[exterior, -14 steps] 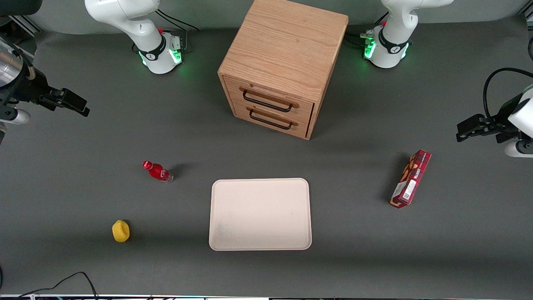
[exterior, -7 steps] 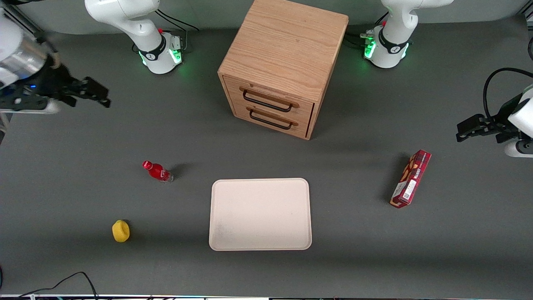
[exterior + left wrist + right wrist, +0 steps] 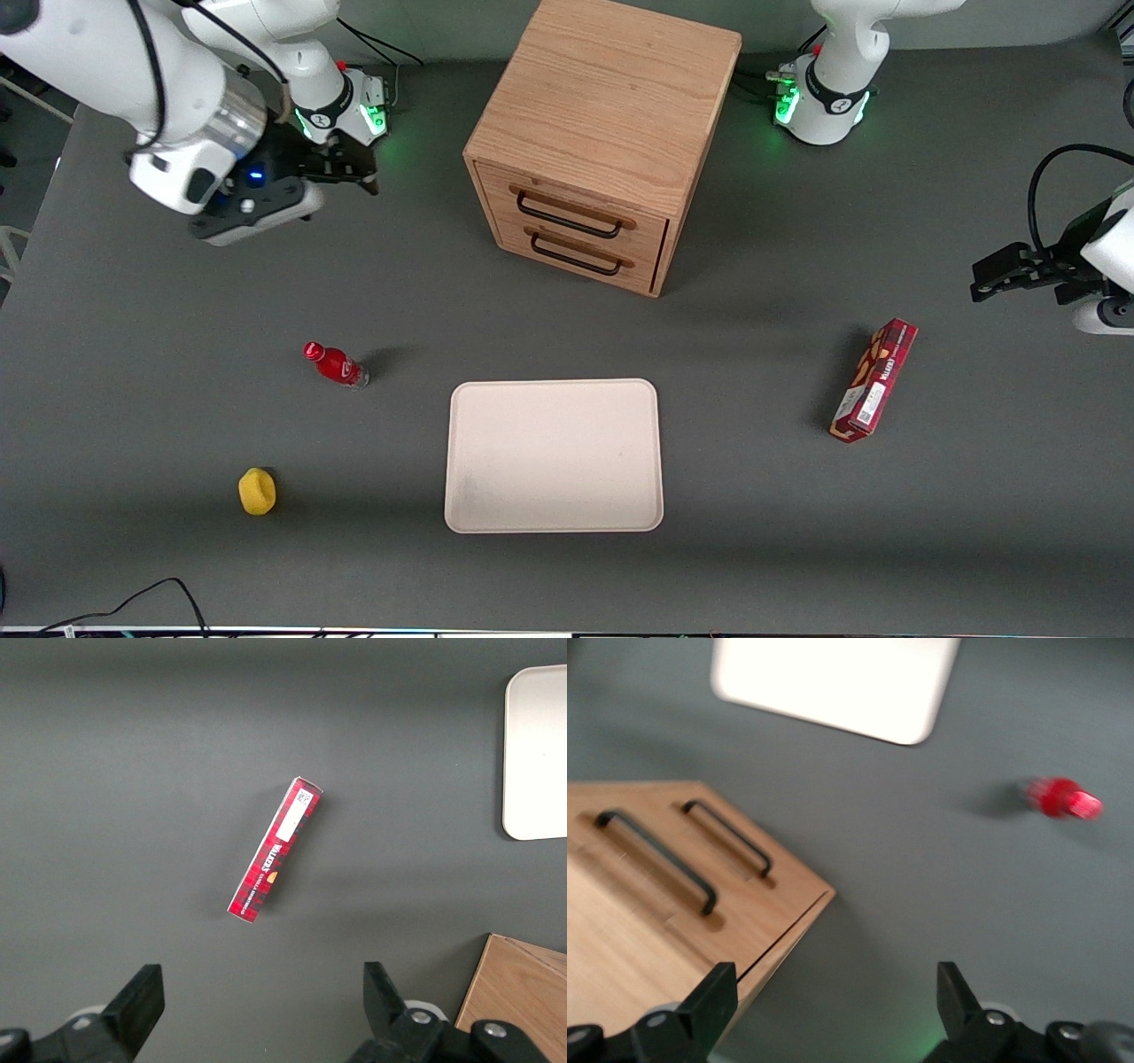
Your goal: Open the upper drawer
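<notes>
Front view: the gripper (image 3: 354, 168) is held above the table, fingers spread, nothing gripped, well apart from the upper drawer (image 3: 571, 214), which is seen shut, toward the parked arm's end. Background is blurred in wrist view.

Our right arm reaching in above the surface at its working end, wrist angled down, claw (image 3: 350, 168) held in the air, fingers (image 3: 718, 992) spread apart, gripping nothing
</notes>
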